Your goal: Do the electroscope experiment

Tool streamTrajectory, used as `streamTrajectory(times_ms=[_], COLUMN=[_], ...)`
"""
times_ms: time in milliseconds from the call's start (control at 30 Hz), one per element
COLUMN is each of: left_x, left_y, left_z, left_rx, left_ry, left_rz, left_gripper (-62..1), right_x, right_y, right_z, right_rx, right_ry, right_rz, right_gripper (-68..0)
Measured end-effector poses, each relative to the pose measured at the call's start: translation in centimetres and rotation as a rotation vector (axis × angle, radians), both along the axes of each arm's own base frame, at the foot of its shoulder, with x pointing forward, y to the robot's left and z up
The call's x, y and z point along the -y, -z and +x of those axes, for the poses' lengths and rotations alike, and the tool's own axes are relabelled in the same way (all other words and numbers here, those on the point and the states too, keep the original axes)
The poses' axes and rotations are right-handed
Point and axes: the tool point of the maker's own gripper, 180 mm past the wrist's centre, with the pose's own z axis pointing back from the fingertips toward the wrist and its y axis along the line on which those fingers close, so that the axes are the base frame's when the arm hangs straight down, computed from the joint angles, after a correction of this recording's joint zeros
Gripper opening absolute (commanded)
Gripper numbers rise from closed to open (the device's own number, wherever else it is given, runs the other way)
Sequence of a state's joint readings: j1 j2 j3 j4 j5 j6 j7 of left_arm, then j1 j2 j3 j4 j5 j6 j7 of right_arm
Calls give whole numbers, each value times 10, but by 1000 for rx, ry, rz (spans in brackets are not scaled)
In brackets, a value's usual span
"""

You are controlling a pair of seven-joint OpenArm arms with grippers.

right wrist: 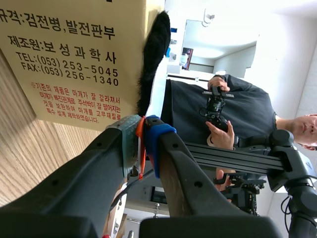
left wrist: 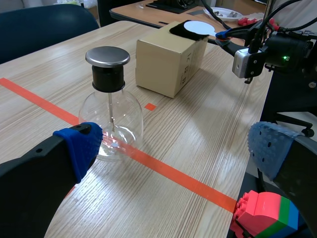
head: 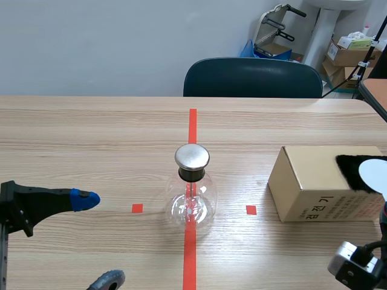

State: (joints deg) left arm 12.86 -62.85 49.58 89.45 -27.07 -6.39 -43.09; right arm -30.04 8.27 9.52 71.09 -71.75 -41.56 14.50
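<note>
The electroscope, a round glass flask (head: 192,202) with a metal cap (head: 192,156), stands on the red tape line at mid-table. My left gripper (left wrist: 176,146) is open and empty, low at the left, with the flask (left wrist: 110,124) just ahead of its blue-padded finger (left wrist: 81,146). On the cardboard box (head: 314,187) lies a black fur cloth (head: 351,172) with a white disc (head: 373,174) resting on it. My right gripper (right wrist: 142,134) is shut on the disc's thin orange handle (right wrist: 141,148), beside the box (right wrist: 69,59). The left wrist view shows that grip (left wrist: 225,35) at the box's far end.
A dark chair (head: 253,77) stands behind the table's far edge. A red, green and blue toy block (left wrist: 265,215) sits below the table edge by my left gripper. A person (right wrist: 223,114) holding black hand controllers stands beyond the box. Cartons (head: 351,54) are stacked at the back right.
</note>
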Motion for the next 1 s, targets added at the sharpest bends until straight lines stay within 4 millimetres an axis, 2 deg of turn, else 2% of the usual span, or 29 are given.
streamTrajectory(times_ms=[100, 167, 467, 600, 667, 833, 1000], left_x=[1, 3, 17, 25, 29, 36, 42], left_y=[0, 0, 15, 22, 26, 40, 50], left_z=[0, 1, 8, 6, 6, 12, 23], left_rx=[0, 4, 1, 17, 23, -12, -16], left_ry=[-1, -11, -70, -60, -55, -61, -68], left_rz=[-3, -9, 38, 78, 104, 170, 197], left_gripper=[14, -7, -277, -372, -391, -392, -443], right_x=[0, 1, -1, -13, -19, -41, -66], right_y=[0, -2, -44, -55, -63, -82, -91], right_z=[0, 1, 20, 26, 30, 39, 43], right_rx=[0, 9, 130, 160, 184, 241, 268], right_ry=[0, 10, -3, -46, -50, -81, -110], right_rz=[0, 11, 4, 6, 16, 32, 40], right_gripper=[-666, -666, -666, -666, -666, -666, -666])
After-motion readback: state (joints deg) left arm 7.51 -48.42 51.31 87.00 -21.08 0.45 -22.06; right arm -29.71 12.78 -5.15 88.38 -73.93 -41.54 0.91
